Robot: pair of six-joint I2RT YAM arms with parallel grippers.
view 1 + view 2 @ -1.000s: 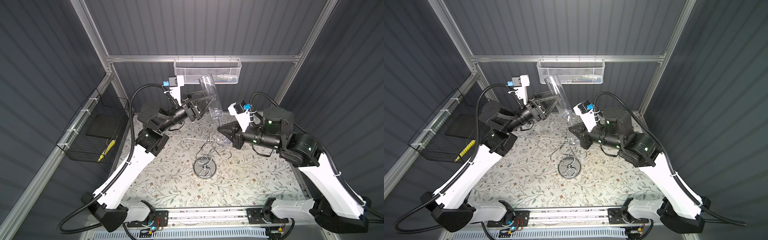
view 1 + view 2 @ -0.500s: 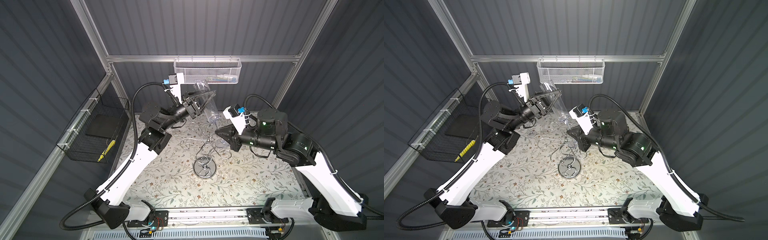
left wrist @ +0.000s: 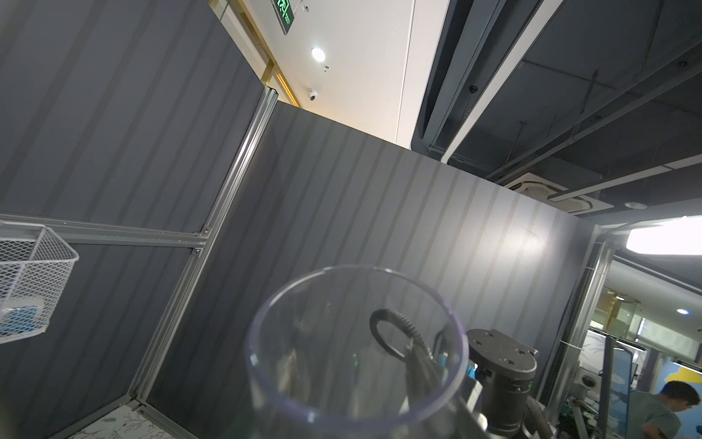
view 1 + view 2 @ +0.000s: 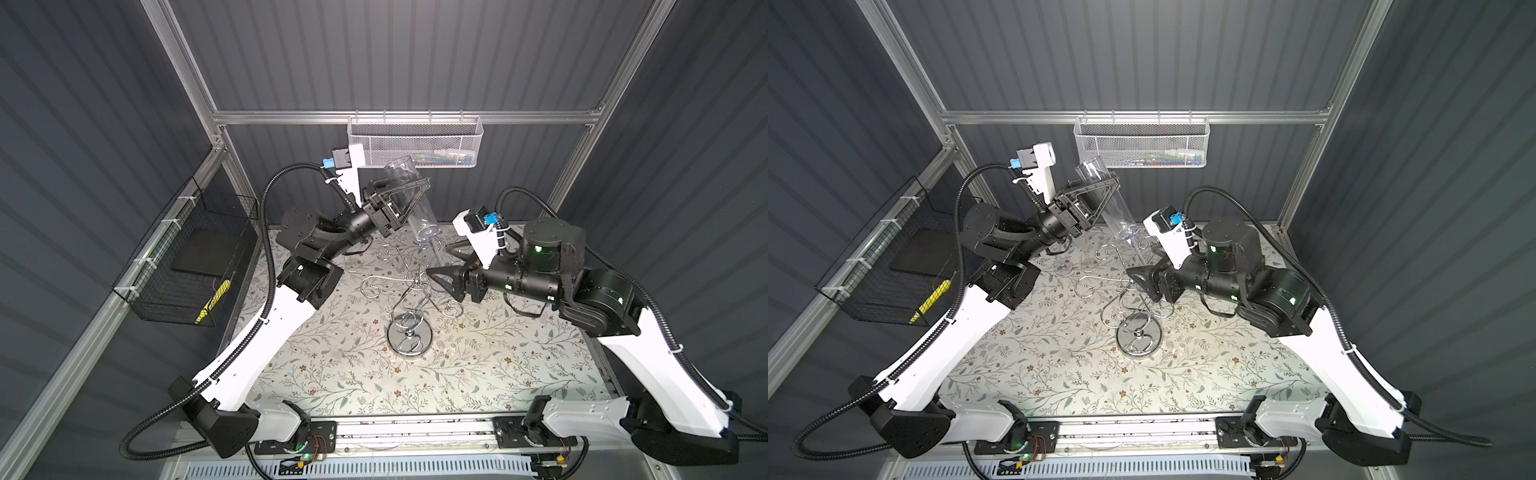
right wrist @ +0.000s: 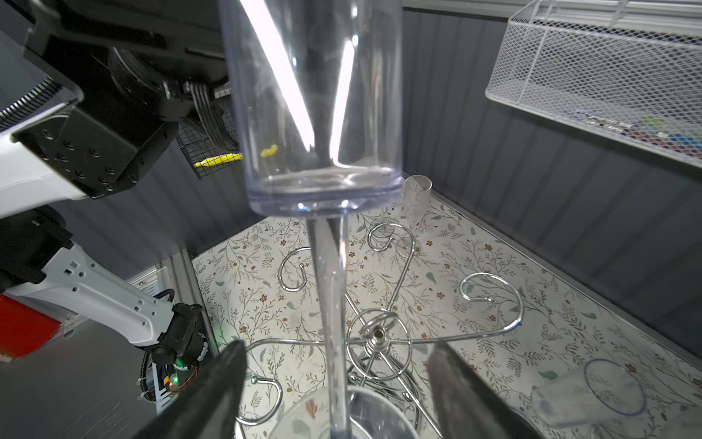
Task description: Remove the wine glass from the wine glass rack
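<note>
Right wrist view: the right gripper stands open, its jaws either side of the stem of the wine glass. Beyond, the left gripper clasps the tilted bowl, aloft at twelve o'clock from the wine glass rack. The foot seems clear of its arms; carrying away remains.

A floral tablecloth fills the centre. At twelve o'clock in both top views, a white mesh basket hangs on the rear rail, with small coloured items inside. At nine o'clock, a black wire basket holds a dark flat slab and a yellow object.
</note>
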